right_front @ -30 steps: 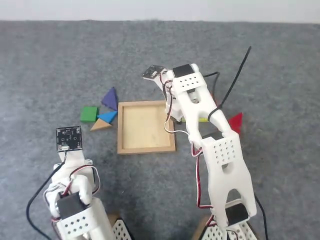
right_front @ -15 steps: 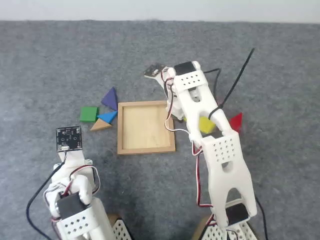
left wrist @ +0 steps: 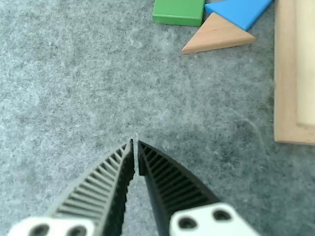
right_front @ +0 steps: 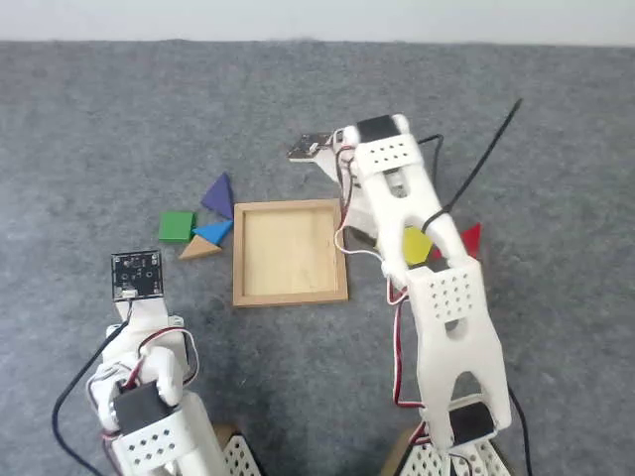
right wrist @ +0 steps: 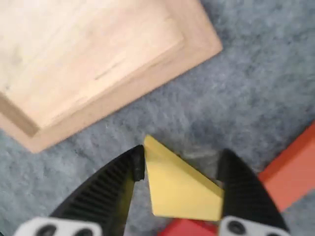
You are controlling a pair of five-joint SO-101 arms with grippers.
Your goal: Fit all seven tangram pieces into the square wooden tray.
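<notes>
The square wooden tray [right_front: 242,252] lies mid-table with nothing in it. Left of it lie a purple triangle [right_front: 218,194], a green square [right_front: 177,226], a blue triangle [right_front: 213,232] and a wooden triangle [right_front: 198,249]. Right of the tray lies a yellow piece [right_front: 415,244] beside a red triangle [right_front: 468,241]. My right gripper [right wrist: 182,156] is open low over the carpet, its fingers flanking the yellow piece [right wrist: 179,189] closely. The tray's corner [right wrist: 147,83] is just beyond it. My left gripper [left wrist: 136,143] is shut on nothing, over bare carpet short of the wooden triangle [left wrist: 216,37].
The right arm [right_front: 397,188] stretches over the strip between the tray and the red triangle [right wrist: 290,162]. The green square [left wrist: 178,10], blue triangle [left wrist: 241,10] and tray rim [left wrist: 288,73] lie ahead of the left gripper. Grey carpet covers the whole table.
The right arm has shifted slightly to the right, uncovering more of the yellow piece. The left arm has kept still.
</notes>
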